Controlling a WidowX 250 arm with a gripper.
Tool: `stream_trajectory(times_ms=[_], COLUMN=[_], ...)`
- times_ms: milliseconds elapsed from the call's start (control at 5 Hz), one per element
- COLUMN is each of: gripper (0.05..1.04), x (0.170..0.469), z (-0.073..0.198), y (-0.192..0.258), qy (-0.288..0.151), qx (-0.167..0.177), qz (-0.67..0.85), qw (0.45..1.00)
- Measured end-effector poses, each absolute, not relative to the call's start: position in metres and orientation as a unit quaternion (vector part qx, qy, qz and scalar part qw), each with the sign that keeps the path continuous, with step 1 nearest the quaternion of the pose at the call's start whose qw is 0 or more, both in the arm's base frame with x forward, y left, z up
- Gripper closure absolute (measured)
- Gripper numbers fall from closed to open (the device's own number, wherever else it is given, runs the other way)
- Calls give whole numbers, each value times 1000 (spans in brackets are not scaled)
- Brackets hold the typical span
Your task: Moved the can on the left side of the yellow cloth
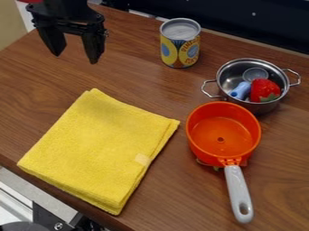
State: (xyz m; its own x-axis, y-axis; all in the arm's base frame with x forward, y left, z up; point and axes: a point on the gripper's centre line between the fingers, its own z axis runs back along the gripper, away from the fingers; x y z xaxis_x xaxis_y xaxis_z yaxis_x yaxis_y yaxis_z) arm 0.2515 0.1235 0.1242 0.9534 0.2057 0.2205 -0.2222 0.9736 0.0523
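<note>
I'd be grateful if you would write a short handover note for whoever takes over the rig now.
Gripper: open and empty, above the table, left of the can in camera view.
Can: upright on the table, up and right of the yellow cloth.
Done: can not yet at the cloth's left, as the camera sees it.
Left: grasp it, set it there, release.

The robot arm (65, 3) at the far left is black, with a dark, bulky lower section above a wider crosspiece (66, 18) that has uneven, knobbly edges. Its black end effector (75, 58) has two thick, flat-sided fingers (94, 44), broad at the top and tapering to blunt points, with small hardware details beside the right one.
</note>
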Motion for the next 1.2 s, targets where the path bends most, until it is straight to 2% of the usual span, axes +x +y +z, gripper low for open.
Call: stream_trajectory(times_ms=[200,400,600,800,1000,1200], gripper=[98,97,98,97,98,98], x=[249,267,293,317,342,364], z=[117,112,117,124,125,134], y=[123,115,107,91,76,65], qy=[-95,-87,-96,-128,-151,-169], qx=[34,52,63,70,32,14], qz=[108,57,-28,-133,-201,-245], qw=[989,993,993,980,967,955])
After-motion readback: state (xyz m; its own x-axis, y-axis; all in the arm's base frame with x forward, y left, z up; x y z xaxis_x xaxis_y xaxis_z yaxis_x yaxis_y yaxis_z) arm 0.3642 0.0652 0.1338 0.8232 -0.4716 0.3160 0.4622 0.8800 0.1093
